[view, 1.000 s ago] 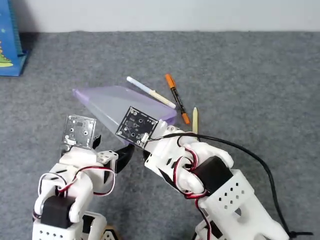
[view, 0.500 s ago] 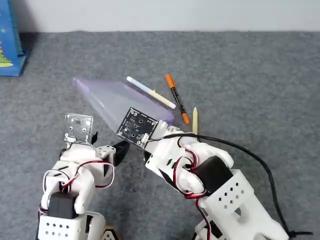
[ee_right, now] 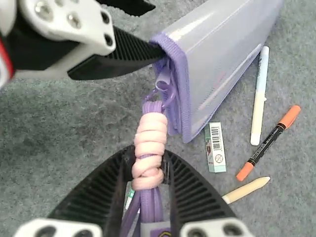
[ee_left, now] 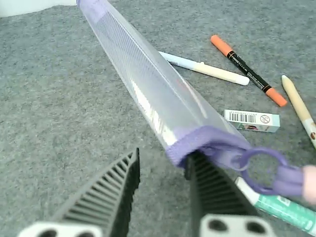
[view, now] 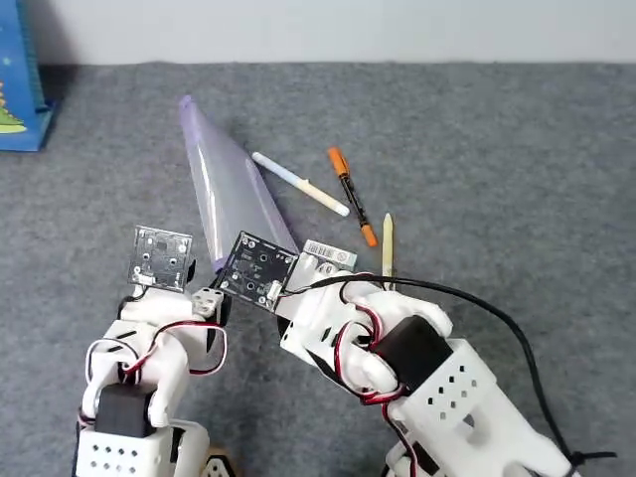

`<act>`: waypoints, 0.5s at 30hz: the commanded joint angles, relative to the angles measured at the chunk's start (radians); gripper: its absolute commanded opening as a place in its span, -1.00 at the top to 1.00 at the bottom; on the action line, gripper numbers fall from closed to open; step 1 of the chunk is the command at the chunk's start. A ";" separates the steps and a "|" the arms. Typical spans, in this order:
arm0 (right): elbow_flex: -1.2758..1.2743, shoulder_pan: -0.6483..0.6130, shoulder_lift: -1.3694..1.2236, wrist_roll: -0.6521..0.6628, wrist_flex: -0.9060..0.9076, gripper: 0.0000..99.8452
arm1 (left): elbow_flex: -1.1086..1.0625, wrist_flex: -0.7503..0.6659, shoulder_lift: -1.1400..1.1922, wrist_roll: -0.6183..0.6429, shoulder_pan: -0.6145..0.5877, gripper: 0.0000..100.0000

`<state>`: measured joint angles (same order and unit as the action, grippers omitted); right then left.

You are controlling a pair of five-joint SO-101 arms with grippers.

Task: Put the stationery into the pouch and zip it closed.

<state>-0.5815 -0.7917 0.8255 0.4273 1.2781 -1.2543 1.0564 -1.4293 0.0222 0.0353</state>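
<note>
Near the table's front edge, the right gripper (ee_right: 147,158) clamps the pink zip cord (ee_right: 148,140) of the purple pouch (view: 224,184), which runs toward 11 o'clock; the left gripper (ee_left: 164,157), half open, touches its end with one finger. White pen (view: 298,184), orange marker (view: 351,194) and pencil (view: 387,243) lie at 1 o'clock

White left arm (view: 149,350) and right arm (view: 469,390), black servos, red-white-black cables, black ribbed fingers (ee_left: 116,197), silver screws.

Soft even light, faint glare on pouch (view: 224,184)
</note>
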 commanded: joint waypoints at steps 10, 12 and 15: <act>-0.110 -0.025 0.039 0.021 0.013 0.98 | 0.015 -0.043 -0.002 -0.003 -0.055 0.98; -0.137 0.005 0.038 0.043 0.013 0.98 | 0.015 -0.061 -0.002 0.003 -0.086 0.98; -0.163 0.058 0.038 0.069 0.013 0.98 | 0.015 -0.075 -0.002 0.048 -0.138 0.98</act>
<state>-0.7411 -0.7856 0.8255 0.4641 1.2750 -1.2543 1.0273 -1.4246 0.0407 -0.0292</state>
